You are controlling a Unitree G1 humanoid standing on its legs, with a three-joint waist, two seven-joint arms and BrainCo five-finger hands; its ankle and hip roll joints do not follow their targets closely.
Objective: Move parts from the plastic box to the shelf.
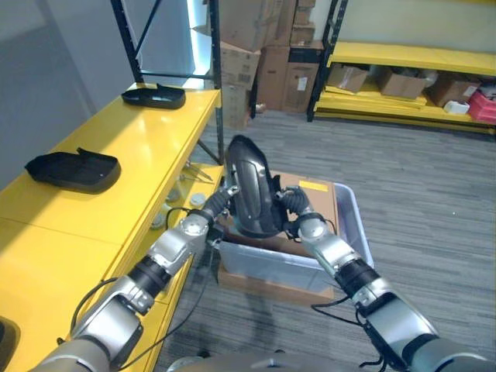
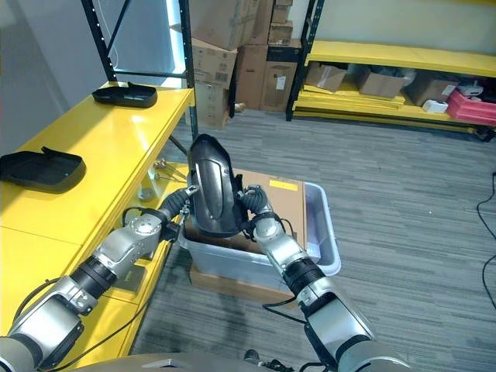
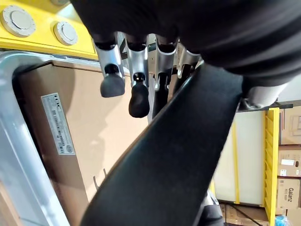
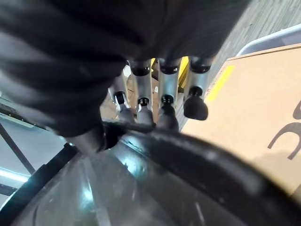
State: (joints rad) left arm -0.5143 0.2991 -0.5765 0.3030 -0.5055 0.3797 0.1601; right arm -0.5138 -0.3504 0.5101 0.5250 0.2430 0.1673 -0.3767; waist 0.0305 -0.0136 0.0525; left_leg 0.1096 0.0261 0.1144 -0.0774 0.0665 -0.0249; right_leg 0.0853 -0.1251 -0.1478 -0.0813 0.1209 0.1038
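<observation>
Both hands hold 1 black part [image 1: 249,188] upright above the plastic box [image 1: 355,232].
Left hand [image 1: 219,203] and right hand [image 1: 296,208] clamp its opposite edges, fingers curled on it; 2 black parts [image 1: 74,170] [image 1: 153,96] lie on the yellow shelf [image 1: 139,147] beside the box.

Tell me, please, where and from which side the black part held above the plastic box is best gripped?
Grip the black part by its two long edges, one hand from each side. It stands upright and tall with a smooth, rounded face, so only the rims look grippable. The left hand and right hand already clasp it so above the plastic box.
</observation>
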